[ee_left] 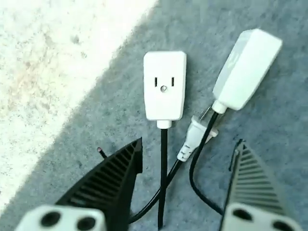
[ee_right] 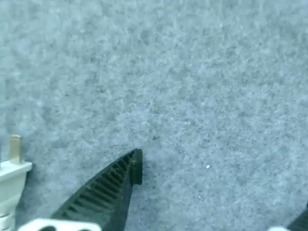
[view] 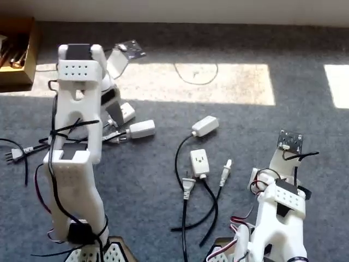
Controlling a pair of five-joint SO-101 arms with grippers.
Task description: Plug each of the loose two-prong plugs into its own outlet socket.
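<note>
Plainly, the coming move hinges on how the small white two-prong plug lies to the left tool. The tool hangs over the table's left side with its black ribbed fingers spread wide and holding nothing. The plug sits on the grey carpeted table just ahead of that gap, somewhat nearer one finger than the other. Its long axis runs slantwise to the fingers rather than square across them. Its prongs aim at the cord end of the white oblong outlet block, nearly touching it. They do not face the white face-up outlet socket, which lies just beside it with its slots turned upward. My judgement is that the left arm is clearly the nearer one for this plug. A grasp would need the wrist turned so the fingers close across the plug's flat sides. The oblong block's black cord crosses over the plug and could snag. The right tool hovers low near the table's near right corner, its fingers also apart and empty. A second white plug with a brass prong lies off to one side of it, outside the finger line.
</note>
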